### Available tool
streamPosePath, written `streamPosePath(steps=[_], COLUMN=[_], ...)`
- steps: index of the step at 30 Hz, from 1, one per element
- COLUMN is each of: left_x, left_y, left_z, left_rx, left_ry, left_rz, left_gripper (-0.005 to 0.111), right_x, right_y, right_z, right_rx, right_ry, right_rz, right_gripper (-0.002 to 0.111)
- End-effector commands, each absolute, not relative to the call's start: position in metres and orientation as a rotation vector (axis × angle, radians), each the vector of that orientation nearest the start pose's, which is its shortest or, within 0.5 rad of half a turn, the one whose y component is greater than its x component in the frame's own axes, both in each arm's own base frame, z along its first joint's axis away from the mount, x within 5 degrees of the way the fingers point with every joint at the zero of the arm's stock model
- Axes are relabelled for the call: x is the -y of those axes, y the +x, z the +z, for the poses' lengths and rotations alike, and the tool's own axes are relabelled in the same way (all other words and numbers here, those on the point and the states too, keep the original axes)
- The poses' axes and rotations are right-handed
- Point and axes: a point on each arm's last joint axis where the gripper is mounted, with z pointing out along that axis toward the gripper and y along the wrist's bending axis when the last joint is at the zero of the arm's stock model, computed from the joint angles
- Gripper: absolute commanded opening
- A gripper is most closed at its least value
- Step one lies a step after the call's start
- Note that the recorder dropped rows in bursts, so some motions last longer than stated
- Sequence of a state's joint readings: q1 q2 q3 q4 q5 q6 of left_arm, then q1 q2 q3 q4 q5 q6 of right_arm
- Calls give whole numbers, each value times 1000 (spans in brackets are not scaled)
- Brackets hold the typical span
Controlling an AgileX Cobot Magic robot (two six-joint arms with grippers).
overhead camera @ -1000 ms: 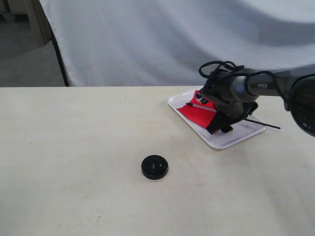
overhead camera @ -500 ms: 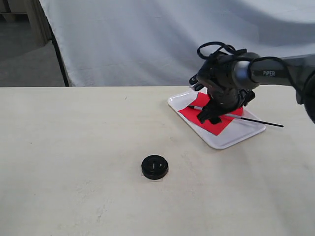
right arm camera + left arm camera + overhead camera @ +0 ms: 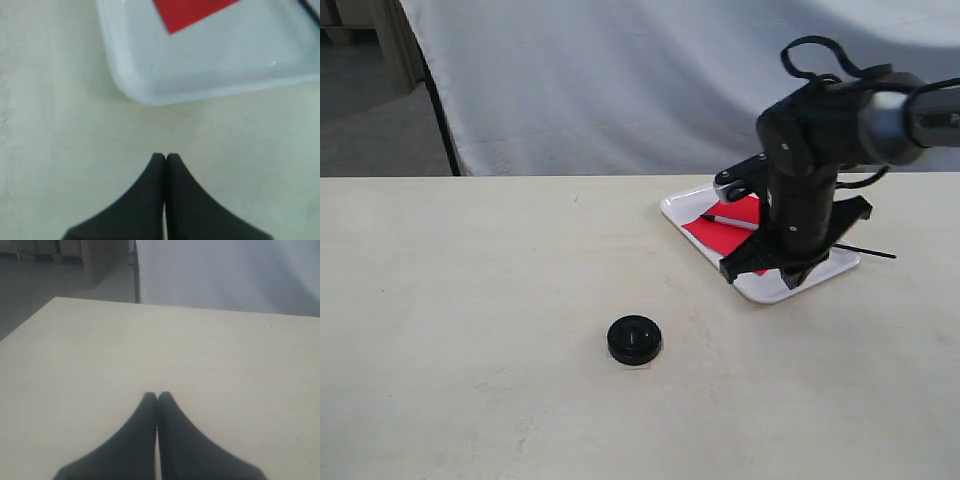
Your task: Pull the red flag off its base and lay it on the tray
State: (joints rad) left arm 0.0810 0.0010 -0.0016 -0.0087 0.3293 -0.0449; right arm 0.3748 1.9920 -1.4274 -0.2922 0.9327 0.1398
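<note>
White cloth backdrop (image 3: 620,80) hung behind the pale table (image 3: 470,300), w/ the tray (image 3: 680,205) near the far edge, toward the far right corner.

Big change vs a sec ago: the right gripper (image 3: 165,157) had been down low on the tray w/ the flag (image 3: 725,235) bunched under it. Half a sec ago it was still low over flattened cloth. At this moment it stood lifted clear, over the tray's near side. Its wrist cam showed the fingers pressed together w/ nothing btwn them, above bare table just off the tray's rim. So the flag had been let go.

It lay flat in the tray, red cloth spread. The thin dark end of the pole (image 3: 865,251) stuck out past the rim toward the table's right edge. Cloth hadn't shifted noticeably since the half-sec-ago pic.

Base (image 3: 634,339) sat alone approx mid-table, a bit toward the near edge and well apart from the tray. Same spot throughout, no pole in it.

Left gripper (image 3: 157,396) was clenched on nothing over bare table, and wasn't seen in the ext. view.

Judgement: both halves of the job looked done, i.e. flag off base and flag on tray. Only loose end was the overhanging pole, prob. fine. The arm just needed to back away w/o snagging it.
</note>
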Motion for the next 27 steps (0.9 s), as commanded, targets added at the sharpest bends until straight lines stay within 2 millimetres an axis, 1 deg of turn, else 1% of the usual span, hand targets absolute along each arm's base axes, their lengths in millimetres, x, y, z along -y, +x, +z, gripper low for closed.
streamPosePath(steps=[1,2,4,7,9,10,13,14,15,16,18,20,21,22,27], left_x=[-4,-4,-4,-4,-4,-4,-4,-4,-4,-4,-4,-4,-4,-4,-4], left_y=[54,54,54,54,54,54,54,54,54,54,54,54,54,54,54], left_z=[184,184,184,184,184,184,184,184,184,184,184,184,184,184,184], left_rx=[-1805,-1805,-1805,-1805,-1805,-1805,-1805,-1805,-1805,-1805,-1805,-1805,-1805,-1805,-1805], left_ry=[-119,-119,-119,-119,-119,-119,-119,-119,-119,-119,-119,-119,-119,-119,-119], left_rz=[22,22,22,22,22,22,22,22,22,22,22,22,22,22,22], left_gripper=[0,0,0,0,0,0,0,0,0,0,0,0,0,0,0], right_x=[-94,-86,-61,-22,3,14,33,35,35,34,28,24,22,20,12], right_y=[350,343,326,295,274,262,229,218,206,197,174,156,143,134,85], right_z=[204,210,225,248,260,266,280,281,288,288,296,300,301,303,299], right_rx=[-2877,-2875,-2837,-2740,-2664,-2616,-2456,-2411,-2309,-2254,-2086,-1974,-1903,-1845,-1562], right_ry=[-454,-405,-285,-112,22,80,170,181,195,196,174,150,142,139,157], right_rz=[-89,-53,-15,-16,-20,-26,-84,-97,-102,-101,-102,-103,-107,-108,-68], right_gripper=[-1,-1,-1,-1,-1,-1,-1,-1,-1,-1,-1,-1,-1,-1,-1])
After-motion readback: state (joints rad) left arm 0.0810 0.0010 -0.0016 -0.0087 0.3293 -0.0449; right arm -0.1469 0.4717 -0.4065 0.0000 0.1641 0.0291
